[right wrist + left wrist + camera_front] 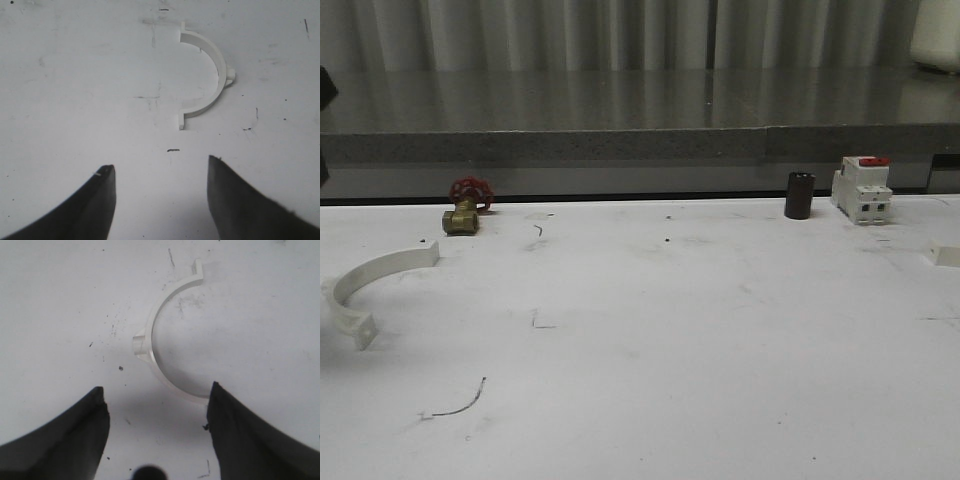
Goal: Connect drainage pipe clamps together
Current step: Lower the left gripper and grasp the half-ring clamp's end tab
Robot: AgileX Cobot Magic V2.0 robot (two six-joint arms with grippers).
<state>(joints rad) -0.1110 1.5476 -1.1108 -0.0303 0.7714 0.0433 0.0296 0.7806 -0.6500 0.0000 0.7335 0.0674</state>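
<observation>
My left gripper (157,405) hangs over the near-left part of the white surface (670,330) with its fingers spread wide and nothing between them. Just beyond its fingertips lies 1 clamp half (162,335), a white half-ring resting flat, its open side facing away from the small lug on its back. In the front view this same half (365,285) sits at the far left edge of the surface, 1 end tab toward me and the other toward the back.

My right gripper (160,167) is likewise wide open and empty, poised above the second clamp half (205,75), which also lies flat with both end tabs on the surface and a small nub on its outer curve. A small white piece at the right edge of the front view (946,256) is probably part of it, though I cannot be sure.

I judge the 2 halves are laid well apart, 1 to each side, so that each gripper can take its own piece before bringing the tabs together in the middle. Nothing is joined yet, and both grasps are still to be made.

Farther back, along the far edge, stand things I take no part with: a brass valve with a red wheel (466,207) on the left, a dark cylinder (799,195) to the right, and just beside it a white breaker with a red top (861,188).
</observation>
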